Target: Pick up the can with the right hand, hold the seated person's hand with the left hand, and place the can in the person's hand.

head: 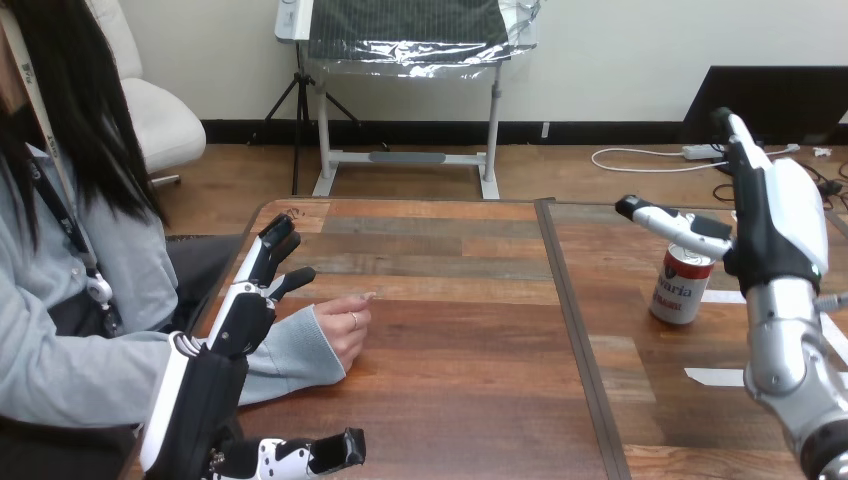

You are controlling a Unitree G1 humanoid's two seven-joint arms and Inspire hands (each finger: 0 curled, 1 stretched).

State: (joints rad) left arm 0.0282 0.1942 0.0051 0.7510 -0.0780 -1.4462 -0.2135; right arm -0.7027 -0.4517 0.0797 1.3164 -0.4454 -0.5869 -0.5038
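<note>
Head view. Step in hand, as judged: first one, taking the can (681, 290) with the right hand (775, 225); grasp not yet made. Can standing upright on the table (460, 340), right of centre of the frame, just left of the right wrist. Right hand raised at the right edge, fingers straight and pointing up, thumb stretched leftward across the can's top rim; open wide, holding nothing. Whether the thumb touches the rim: cannot tell.

Left hand (250, 305) at the left of the frame, held above the table edge, fingers straight and pointing toward the upper frame, thumb angled right; open, nothing grasped. Person's hand (345, 332) resting on the table, loosely curled, just beyond that thumb; grey sleeve (290, 355) beside the palm. No curl round the wrist seen.

Next move likely calls for lowering the right palm to the can's side and closing fingers round its body, squarely, to avoid tipping it.
</note>
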